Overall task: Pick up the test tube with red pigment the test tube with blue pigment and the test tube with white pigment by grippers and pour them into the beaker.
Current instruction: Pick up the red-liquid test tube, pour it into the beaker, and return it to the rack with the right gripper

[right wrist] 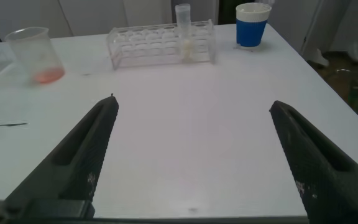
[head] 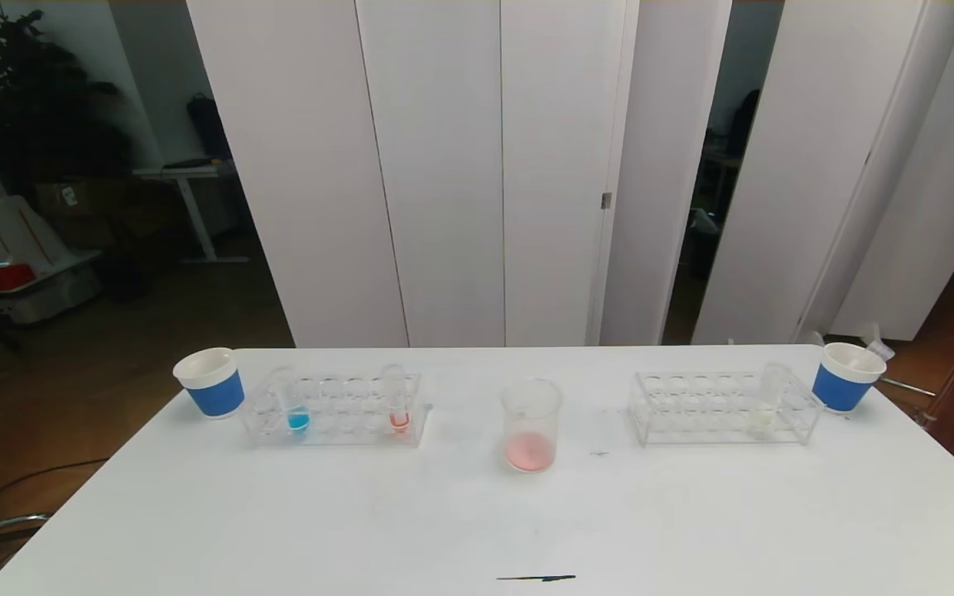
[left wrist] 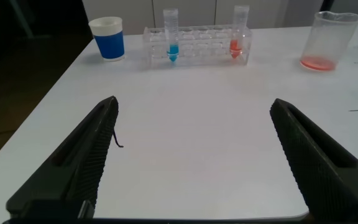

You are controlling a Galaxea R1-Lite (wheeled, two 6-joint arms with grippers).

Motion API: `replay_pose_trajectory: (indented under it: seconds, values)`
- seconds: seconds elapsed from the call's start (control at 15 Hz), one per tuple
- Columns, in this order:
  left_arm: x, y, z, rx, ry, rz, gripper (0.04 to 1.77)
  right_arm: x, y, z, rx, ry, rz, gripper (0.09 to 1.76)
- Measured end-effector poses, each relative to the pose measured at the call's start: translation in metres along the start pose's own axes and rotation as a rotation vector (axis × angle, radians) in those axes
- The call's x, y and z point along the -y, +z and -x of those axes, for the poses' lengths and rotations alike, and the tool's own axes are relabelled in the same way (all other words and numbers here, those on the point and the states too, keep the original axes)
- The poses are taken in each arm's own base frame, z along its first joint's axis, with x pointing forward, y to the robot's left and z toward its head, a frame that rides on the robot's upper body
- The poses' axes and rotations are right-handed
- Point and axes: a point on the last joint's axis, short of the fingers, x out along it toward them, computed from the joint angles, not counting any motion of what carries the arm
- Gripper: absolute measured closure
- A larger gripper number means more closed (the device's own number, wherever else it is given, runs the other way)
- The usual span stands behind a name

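We hold both pincers, left (left wrist: 191, 155) and right (right wrist: 191, 155), spread wide and empty above the desk (head: 477, 530), facing racked blue tube (head: 296, 406), white tube (head: 767, 401) and beaker (head: 531, 426), ready to reach.

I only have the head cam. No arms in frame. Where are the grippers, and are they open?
Observer: The left gripper hangs open and empty over bare table, short of the left rack.
Operator: And the right one?
Observer: The right gripper is also open and empty, facing the right rack from the near side.
Operator: White tube is faint on my feed. Is it really there?
Observer: Yes. The right wrist view shows the test tube with white pigment upright in that rack, at the end nearer the paper cup.
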Motion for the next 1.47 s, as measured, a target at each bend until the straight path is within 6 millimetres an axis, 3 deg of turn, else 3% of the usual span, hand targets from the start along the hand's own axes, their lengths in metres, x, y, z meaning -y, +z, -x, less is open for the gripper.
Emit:
replay_pose_trajectory:
  seconds: [0.33, 1.47]
  values:
    - [0.0000, 0.0000, 0.0000, 0.000, 0.000, 0.000, 0.06, 0.0006, -0.0049, -0.0020, -0.014, -0.005, 0.088, 0.10]
    - [0.0000, -0.0001, 0.0000, -0.001, 0.001, 0.000, 0.06, 0.0006, -0.0053, -0.0023, -0.012, -0.004, 0.086, 0.10]
